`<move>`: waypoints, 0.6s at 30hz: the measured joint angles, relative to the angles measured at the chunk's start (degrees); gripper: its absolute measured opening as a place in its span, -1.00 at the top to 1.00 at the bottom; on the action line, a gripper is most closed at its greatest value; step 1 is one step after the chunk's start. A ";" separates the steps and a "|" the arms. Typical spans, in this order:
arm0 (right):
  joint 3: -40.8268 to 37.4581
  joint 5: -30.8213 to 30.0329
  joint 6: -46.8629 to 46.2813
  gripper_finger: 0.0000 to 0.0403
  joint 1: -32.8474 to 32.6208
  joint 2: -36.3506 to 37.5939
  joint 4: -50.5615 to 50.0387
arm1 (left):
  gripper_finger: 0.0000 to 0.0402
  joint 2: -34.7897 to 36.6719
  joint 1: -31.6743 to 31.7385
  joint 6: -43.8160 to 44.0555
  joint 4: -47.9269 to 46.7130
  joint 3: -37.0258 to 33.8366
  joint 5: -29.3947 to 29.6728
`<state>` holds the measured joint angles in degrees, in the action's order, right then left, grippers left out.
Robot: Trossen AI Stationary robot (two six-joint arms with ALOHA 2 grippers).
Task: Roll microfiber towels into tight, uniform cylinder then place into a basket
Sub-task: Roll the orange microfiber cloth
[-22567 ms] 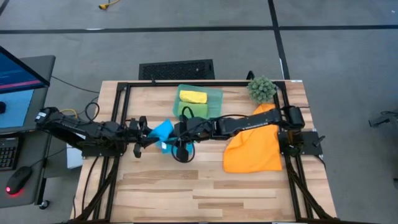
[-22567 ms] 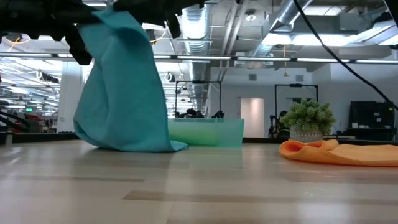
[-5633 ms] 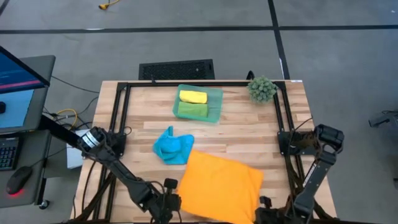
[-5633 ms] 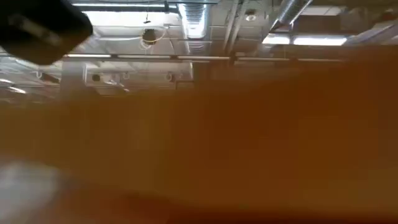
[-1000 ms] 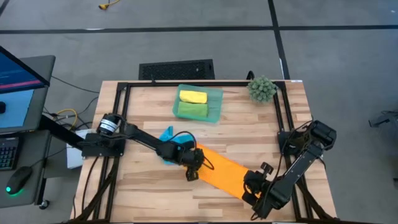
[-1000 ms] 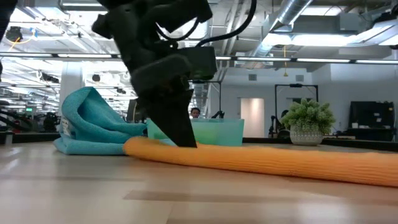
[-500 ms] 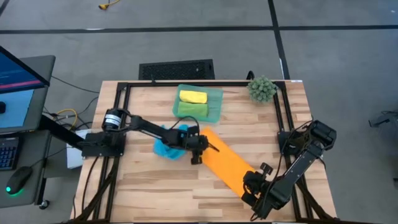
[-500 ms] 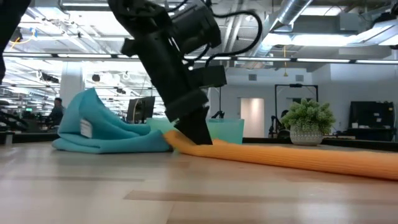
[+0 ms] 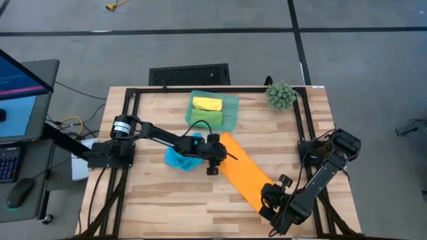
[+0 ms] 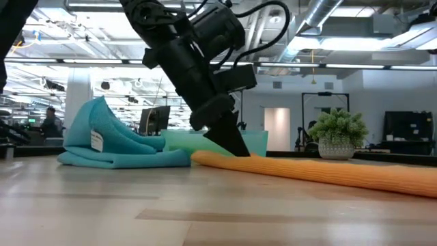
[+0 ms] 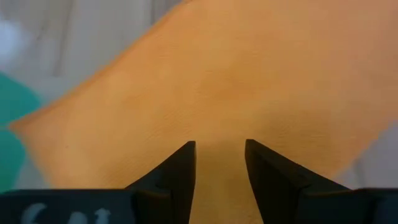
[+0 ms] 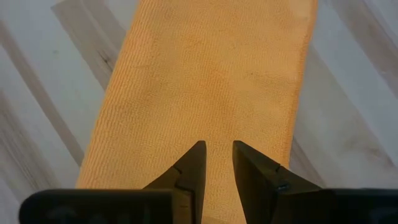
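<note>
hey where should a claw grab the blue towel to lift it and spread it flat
Take the blue towel by the raised peak at its end away from the orange towel, coming down from above. It lies crumpled, and that peak stands clear of the table, so a claw can pinch it. The left claw crowds its other side.

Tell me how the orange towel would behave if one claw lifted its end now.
Likely floppy: the orange towel lies as a long flat band, with the left claw and right claw open over its ends. Probably light, and apt to sag and unfold.
</note>
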<state>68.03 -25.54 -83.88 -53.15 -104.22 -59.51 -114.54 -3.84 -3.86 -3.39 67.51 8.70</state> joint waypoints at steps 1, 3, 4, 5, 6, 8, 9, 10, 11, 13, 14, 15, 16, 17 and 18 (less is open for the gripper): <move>0.00 -0.02 0.24 0.49 0.00 0.00 0.00 | 0.34 0.22 -0.07 -0.20 0.05 -0.02 1.39; 0.00 -0.02 0.33 0.49 0.03 -0.01 -0.01 | 0.34 1.00 -0.08 -0.45 0.56 0.00 4.45; 0.00 -0.03 0.33 0.49 0.04 -0.01 0.02 | 0.34 1.45 -0.06 -0.50 1.08 0.11 5.59; 0.00 -0.04 0.32 0.49 0.04 0.00 0.02 | 0.34 1.87 -0.06 -0.50 1.10 0.11 6.41; 0.00 -0.04 0.33 0.49 0.12 0.00 0.06 | 0.34 2.20 -0.03 -0.53 1.64 0.09 6.84; 0.00 -0.04 0.33 0.49 0.31 0.00 0.18 | 0.34 2.73 0.20 -1.44 3.60 0.09 7.01; 0.00 -0.04 0.35 0.49 0.39 0.00 0.20 | 0.34 2.93 0.55 -1.81 4.97 0.09 6.80; 0.00 -0.04 0.37 0.49 0.39 0.00 0.20 | 0.34 3.07 1.14 -2.41 6.34 0.09 5.77; 0.00 -0.04 0.37 0.49 0.43 -0.01 0.20 | 0.34 3.13 1.93 -2.66 7.08 0.11 4.50; 0.00 -0.03 0.35 0.49 0.74 0.00 0.20 | 0.34 3.11 4.29 -2.50 7.00 0.11 1.51; 0.00 -0.03 0.35 0.49 0.82 0.00 0.22 | 0.34 3.07 5.50 -2.17 6.92 0.10 0.68; 0.00 -0.04 0.35 0.49 0.83 0.00 0.25 | 0.34 3.06 6.71 -1.91 6.99 0.09 0.23; 0.00 -0.05 0.35 0.49 0.79 0.00 0.29 | 0.34 3.06 7.86 -1.72 7.13 0.10 0.16; 0.00 -0.04 0.35 0.49 0.79 0.00 0.33 | 0.34 3.06 8.87 -1.46 7.29 0.09 0.11; 0.00 -0.05 0.35 0.49 0.79 0.00 0.41 | 0.34 3.06 9.89 -1.07 7.34 0.09 -0.36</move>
<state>68.03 -25.59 -83.53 -52.36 -104.22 -59.10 -111.48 6.05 -4.93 3.95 67.59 8.34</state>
